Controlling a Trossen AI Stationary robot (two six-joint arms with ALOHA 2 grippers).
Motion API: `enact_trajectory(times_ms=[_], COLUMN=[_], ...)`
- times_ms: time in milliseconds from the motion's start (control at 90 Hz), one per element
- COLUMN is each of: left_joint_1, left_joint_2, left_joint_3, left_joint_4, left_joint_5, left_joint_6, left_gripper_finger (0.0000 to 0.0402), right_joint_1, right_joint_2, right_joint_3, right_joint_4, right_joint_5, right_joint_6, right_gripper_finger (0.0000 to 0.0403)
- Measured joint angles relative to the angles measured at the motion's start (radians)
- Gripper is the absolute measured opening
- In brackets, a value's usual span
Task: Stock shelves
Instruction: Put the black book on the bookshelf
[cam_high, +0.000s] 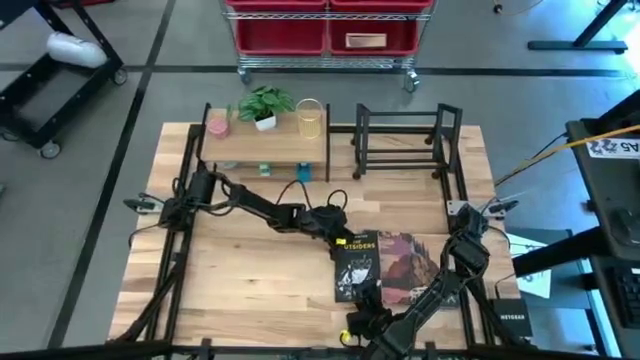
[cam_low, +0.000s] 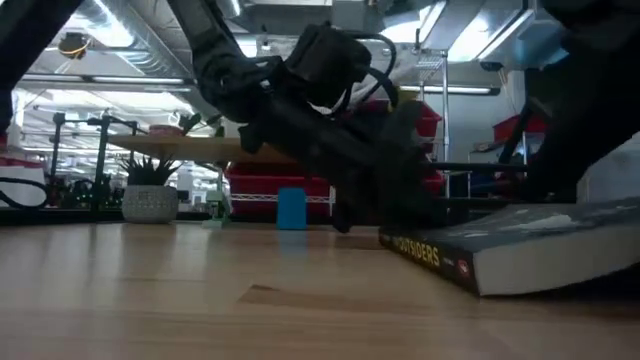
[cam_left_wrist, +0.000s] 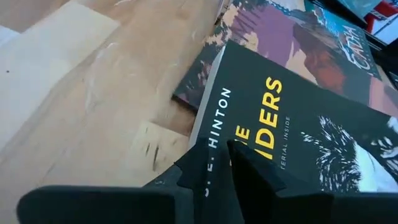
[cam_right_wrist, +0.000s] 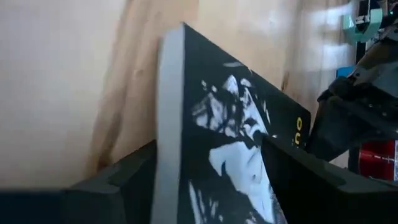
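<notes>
A black paperback (cam_high: 357, 268) lies at the table's near middle. Its right side overlaps a colourful book (cam_high: 408, 262). My left gripper (cam_high: 335, 238) reaches in from the left and sits slightly open at the paperback's far end, by the spine. My right gripper (cam_high: 362, 318) is at the near end, open, with one finger on either side of the paperback (cam_right_wrist: 236, 124). At the far left stands the wood-topped shelf (cam_high: 265, 150), and at the far right the black rack (cam_high: 405, 145). My left gripper has its slightly open fingers (cam_left_wrist: 245, 171) at the paperback's far corner by the spine (cam_left_wrist: 214, 134), slanting down from the far left. The paperback lies tilted, its right side raised. My right gripper straddles the paperback's near end (cam_right_wrist: 171, 143); whether a finger touches it, I cannot tell.
A potted plant (cam_high: 265, 105), a yellow glass (cam_high: 310, 120) and a pink item (cam_high: 217, 125) stand on the shelf top, and a small blue object (cam_low: 291, 208) is under it. A wheeled cart with red bins (cam_high: 325, 30) stands beyond the far edge. Bare wood lies at the near left.
</notes>
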Motion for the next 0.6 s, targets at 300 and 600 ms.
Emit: enact_trajectory(times_ms=[300, 600], left_joint_1=[-0.019, -0.036], left_joint_2=[0.003, -0.150], left_joint_3=[-0.002, -0.013], left_joint_4=[-0.002, -0.136], left_joint_5=[0.021, -0.008], left_joint_6=[-0.007, 0.145], left_gripper_finger=[0.0054, 0.0054], right_joint_1=[-0.013, 0.047], right_joint_2=[0.000, 0.000], right_joint_3=[-0.002, 0.071], right_joint_4=[-0.023, -0.167], right_joint_5=[-0.002, 0.080], right_joint_6=[0.066, 0.266], right_gripper_finger=[0.0148, 0.0053])
